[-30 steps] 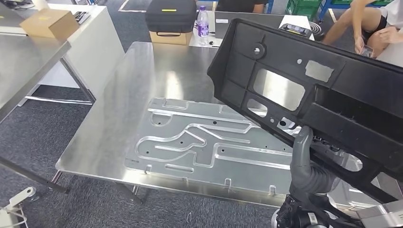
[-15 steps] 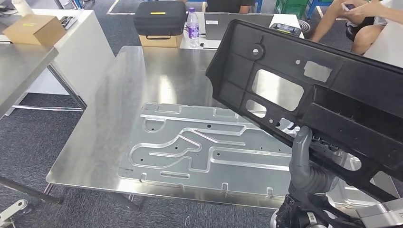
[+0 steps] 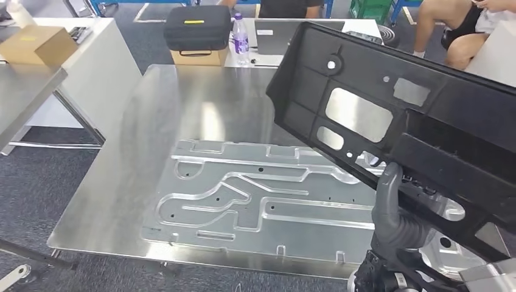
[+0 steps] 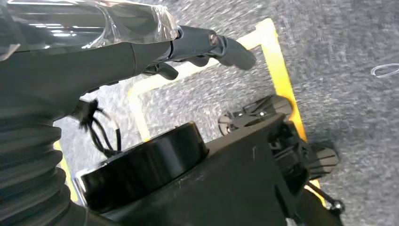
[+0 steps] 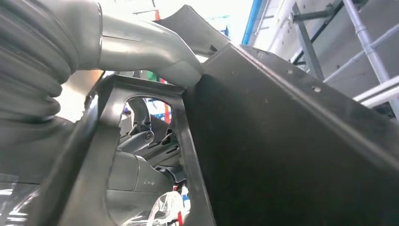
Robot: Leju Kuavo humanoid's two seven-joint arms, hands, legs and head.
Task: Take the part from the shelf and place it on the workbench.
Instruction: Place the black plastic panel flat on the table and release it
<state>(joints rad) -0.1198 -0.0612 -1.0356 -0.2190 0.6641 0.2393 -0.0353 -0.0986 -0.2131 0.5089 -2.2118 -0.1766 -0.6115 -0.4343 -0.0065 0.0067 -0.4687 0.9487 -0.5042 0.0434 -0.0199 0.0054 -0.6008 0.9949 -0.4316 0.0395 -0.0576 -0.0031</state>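
Note:
A large black plastic part (image 3: 426,121) with several cut-outs hangs tilted above the right side of the steel workbench (image 3: 201,97). My right hand (image 3: 392,213) grips its lower edge from below. In the right wrist view the grey thumb (image 5: 141,47) presses on the part's (image 5: 282,141) ribbed wall. A machined metal plate (image 3: 255,201) with raised channels lies flat on the bench under the part. My left hand (image 4: 141,52) hangs over grey carpet with its fingers stretched out and nothing in it.
Behind the bench stand a black case (image 3: 198,27), a bottle (image 3: 241,38) and a laptop (image 3: 277,30). A cardboard box (image 3: 36,44) sits on a white table at the left, beside another steel table (image 3: 24,91). A person (image 3: 450,24) sits at the back right.
The whole picture has shifted: the camera moved, and the bench now lies lower and further left in view. The black part stays in my right hand in the same pose.

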